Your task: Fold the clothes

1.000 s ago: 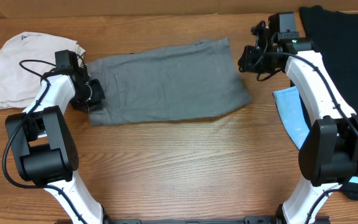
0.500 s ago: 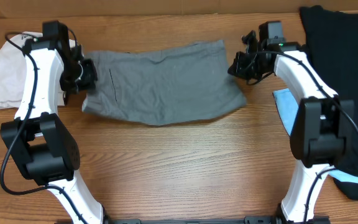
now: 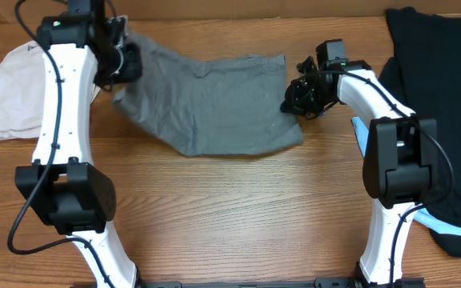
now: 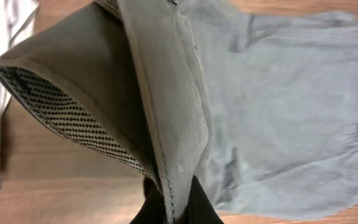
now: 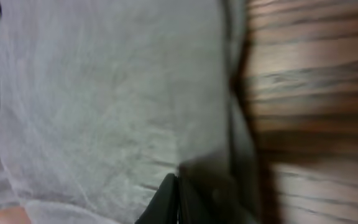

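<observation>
Left wrist view: left gripper (image 4: pixel 178 208) pinches the lifted grey garment (image 4: pixel 278 106), its fingertips mostly cut off.
Right wrist view is blurred; right gripper (image 5: pixel 179 200) seems pressed together on the cloth edge.

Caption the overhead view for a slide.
Left gripper and right gripper grip opposite ends of the gray garment, left end raised.

Wooden table under soft, even light.
The table (image 3: pixel 238 208) is orange-brown wood, its grain running across from the left gripper (image 3: pixel 122 62) side to the right gripper (image 3: pixel 298 100) side. Beyond both grippers, a pale tan strip (image 3: pixel 214 8) runs along the far edge. Nearer than the grippers, a black rail (image 3: pixel 238 282) lines the table's edge. Shadows are faint.
</observation>
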Tool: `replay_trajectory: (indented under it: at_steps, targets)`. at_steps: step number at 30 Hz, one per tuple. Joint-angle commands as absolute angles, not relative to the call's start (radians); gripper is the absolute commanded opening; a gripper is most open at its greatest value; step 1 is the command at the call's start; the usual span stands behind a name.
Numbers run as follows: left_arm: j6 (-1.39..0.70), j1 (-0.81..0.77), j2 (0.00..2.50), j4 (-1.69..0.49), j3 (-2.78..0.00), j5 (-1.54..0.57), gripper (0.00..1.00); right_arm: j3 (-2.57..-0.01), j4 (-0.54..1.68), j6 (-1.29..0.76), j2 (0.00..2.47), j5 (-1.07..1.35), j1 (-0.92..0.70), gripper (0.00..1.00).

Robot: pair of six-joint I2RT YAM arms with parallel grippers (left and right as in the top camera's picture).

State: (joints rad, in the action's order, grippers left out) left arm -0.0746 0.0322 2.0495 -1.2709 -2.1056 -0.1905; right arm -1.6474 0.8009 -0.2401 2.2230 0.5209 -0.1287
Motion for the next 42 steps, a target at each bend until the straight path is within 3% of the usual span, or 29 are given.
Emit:
replay_trajectory:
  at_steps: [1, 17, 38, 39, 42]
  targets:
    - [-0.074, -0.030, 2.040, -1.253, -2.138, -0.211, 0.04, -1.641, 0.799, -0.283, 2.235, 0.537, -0.135, 0.04]
    - [-0.237, -0.317, 2.041, -1.113, -2.133, -0.207, 0.04, -1.641, 0.813, -0.289, 2.235, 0.537, -0.136, 0.04]
    - [-0.270, -0.524, 2.249, -0.865, -2.128, -0.289, 0.04, -1.641, 0.787, -0.289, 2.235, 0.537, -0.135, 0.04]
    - [-0.270, -0.529, 2.249, -0.855, -2.128, -0.289, 0.05, -1.641, 0.782, -0.290, 2.235, 0.537, -0.135, 0.04]
    - [-0.270, -0.540, 2.249, -0.830, -2.128, -0.289, 0.21, -1.642, 0.758, -0.305, 2.230, 0.531, -0.132, 0.04]
